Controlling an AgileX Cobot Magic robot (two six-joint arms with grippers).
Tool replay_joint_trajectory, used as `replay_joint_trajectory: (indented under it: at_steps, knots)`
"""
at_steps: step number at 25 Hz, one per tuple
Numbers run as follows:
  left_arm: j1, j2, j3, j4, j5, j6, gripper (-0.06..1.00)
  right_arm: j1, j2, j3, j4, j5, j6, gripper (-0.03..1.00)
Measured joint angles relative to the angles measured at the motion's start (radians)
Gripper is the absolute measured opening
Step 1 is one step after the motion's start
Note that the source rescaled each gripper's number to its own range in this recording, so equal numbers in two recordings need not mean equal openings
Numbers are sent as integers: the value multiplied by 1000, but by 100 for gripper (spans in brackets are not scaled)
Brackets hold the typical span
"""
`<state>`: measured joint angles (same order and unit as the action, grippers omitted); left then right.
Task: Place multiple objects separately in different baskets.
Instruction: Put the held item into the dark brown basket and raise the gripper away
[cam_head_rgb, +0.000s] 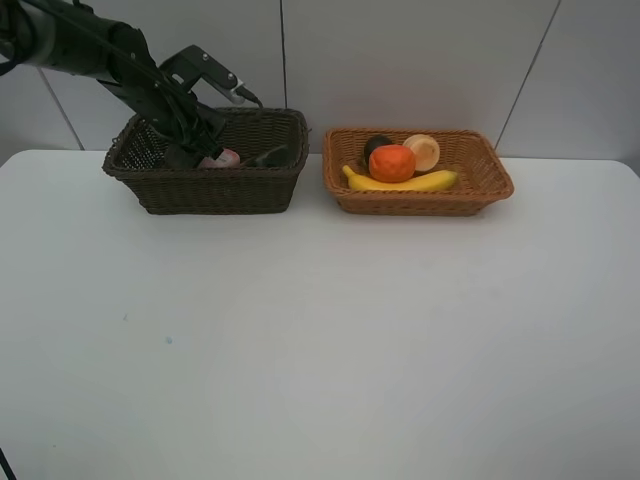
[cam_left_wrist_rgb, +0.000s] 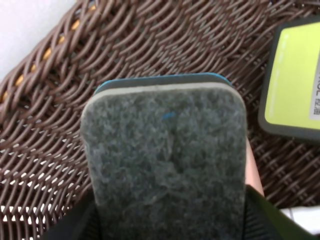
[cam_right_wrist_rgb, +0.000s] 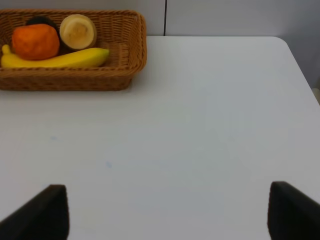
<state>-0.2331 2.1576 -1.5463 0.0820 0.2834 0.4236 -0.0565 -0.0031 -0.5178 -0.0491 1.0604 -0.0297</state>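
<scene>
My left gripper (cam_head_rgb: 190, 152) reaches into the dark brown basket (cam_head_rgb: 210, 190). In the left wrist view it (cam_left_wrist_rgb: 170, 227) is shut on the dark eraser (cam_left_wrist_rgb: 165, 160), whose grey felt face hangs just above the basket's weave (cam_left_wrist_rgb: 60, 100). The pink bottle (cam_head_rgb: 224, 157) and the dark green bottle (cam_head_rgb: 270, 155) lie in that basket; the green bottle's yellow-green label (cam_left_wrist_rgb: 292, 75) shows beside the eraser. The light tan basket (cam_head_rgb: 420, 203) holds the banana (cam_head_rgb: 405, 183), the wrinkled orange (cam_head_rgb: 392, 163), the mangosteen (cam_head_rgb: 377, 144) and a pale round fruit (cam_head_rgb: 422, 152). My right gripper (cam_right_wrist_rgb: 167, 215) is open over bare table. The marker is hidden.
Both baskets stand side by side at the back of the white table (cam_head_rgb: 320, 340), close to the wall. The tan basket (cam_right_wrist_rgb: 125, 75) lies ahead of my right gripper, off to one side. The table's right edge (cam_right_wrist_rgb: 300, 70) is near.
</scene>
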Motion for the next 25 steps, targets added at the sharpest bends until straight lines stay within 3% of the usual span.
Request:
replay_joint_trajectory:
  at_steps: [6,7,9,10,12,25]
  knots:
    - [0,-5,0,-43,-7,-33,9,0,0,0,0,0,0,100]
    - [0,-7,0,-45,-7,-51,23,0,0,0,0,0,0,100]
    - [0,-15,0,-50,-24,-79,73,0,0,0,0,0,0,100]
    - [0,-18,0,-52,-28,-86,86,0,0,0,0,0,0,100]
    - [0,-19,0,-52,-28,-94,97,0,0,0,0,0,0,100]
    - [0,-99,0,-52,57,-94,100,0,0,0,0,0,0,100]
